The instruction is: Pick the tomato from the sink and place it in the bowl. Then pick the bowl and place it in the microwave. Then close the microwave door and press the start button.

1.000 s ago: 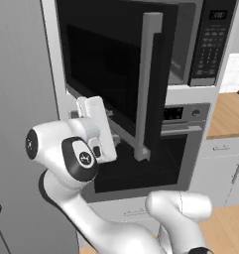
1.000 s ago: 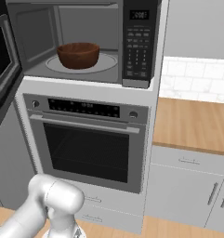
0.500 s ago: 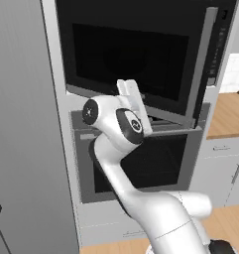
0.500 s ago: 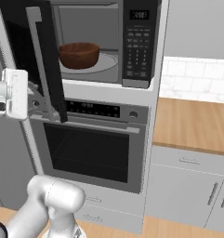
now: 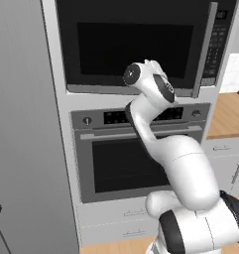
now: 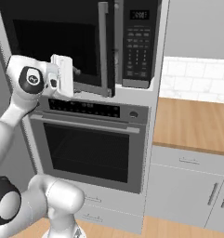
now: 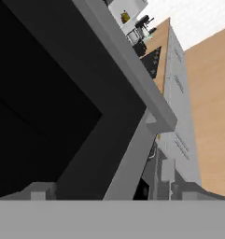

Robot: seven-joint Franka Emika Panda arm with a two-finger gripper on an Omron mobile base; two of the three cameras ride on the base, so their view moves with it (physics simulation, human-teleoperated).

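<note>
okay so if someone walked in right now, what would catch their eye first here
Probably the white robot arm reaching up to the microwave door, which is swung nearly shut, with a gap left by the keypad. Next, the steel oven directly underneath, and the wooden counter off to the right.

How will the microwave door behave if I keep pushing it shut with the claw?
The microwave door looks like a rigid flat panel, so it should swing on its hinge without flexing. Its right edge stands slightly ajar from the keypad strip, so little travel remains. The glossy glass might let the claw slide.
</note>
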